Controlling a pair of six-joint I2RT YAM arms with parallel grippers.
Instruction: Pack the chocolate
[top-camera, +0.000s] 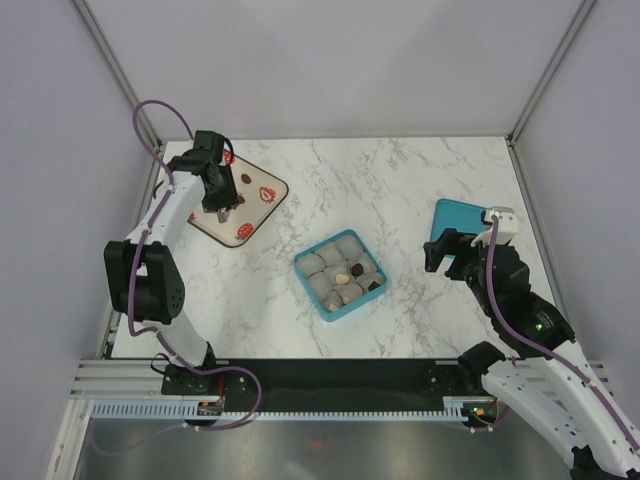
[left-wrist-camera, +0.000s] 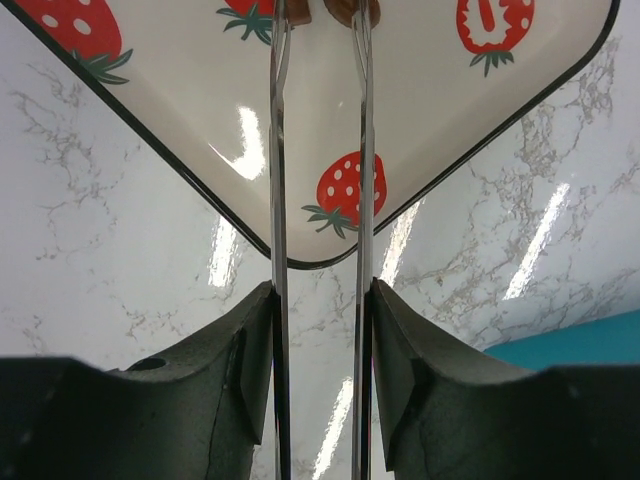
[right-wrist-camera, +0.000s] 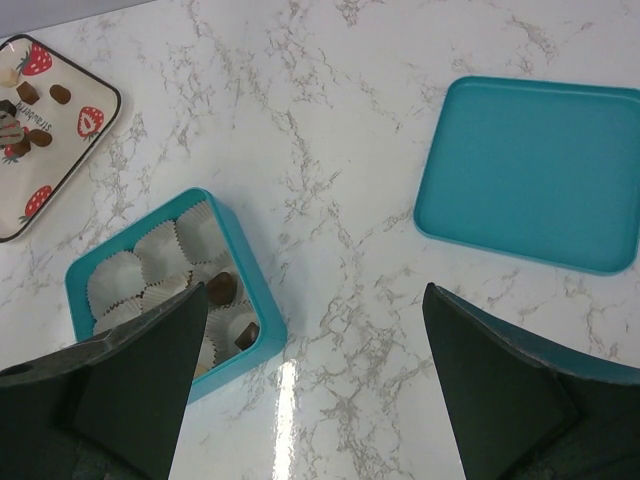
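The chocolate pieces lie in two places. Several sit on the strawberry-print tray (top-camera: 252, 218), such as a dark one (top-camera: 246, 180), also seen in the right wrist view (right-wrist-camera: 60, 93). A few sit in paper cups in the teal box (top-camera: 303, 268), such as one light piece (top-camera: 343, 277) and two brown ones (right-wrist-camera: 221, 288). My left gripper (top-camera: 220, 207) is low over the tray (left-wrist-camera: 430, 110). Its two thin metal blades stand a narrow gap apart, and the tips (left-wrist-camera: 320, 8) reach brown pieces (left-wrist-camera: 350, 8) at the frame's top edge, where any grip is hidden. My right gripper (top-camera: 445, 250) (right-wrist-camera: 315, 292) is open and empty.
The teal lid (top-camera: 458, 222) (right-wrist-camera: 535, 170) lies flat at the right, beside my right gripper. The box (right-wrist-camera: 255, 300) stands mid-table with several grey-white paper cups (right-wrist-camera: 160, 250). Bare marble lies between box and lid. Frame posts stand at the table's back corners.
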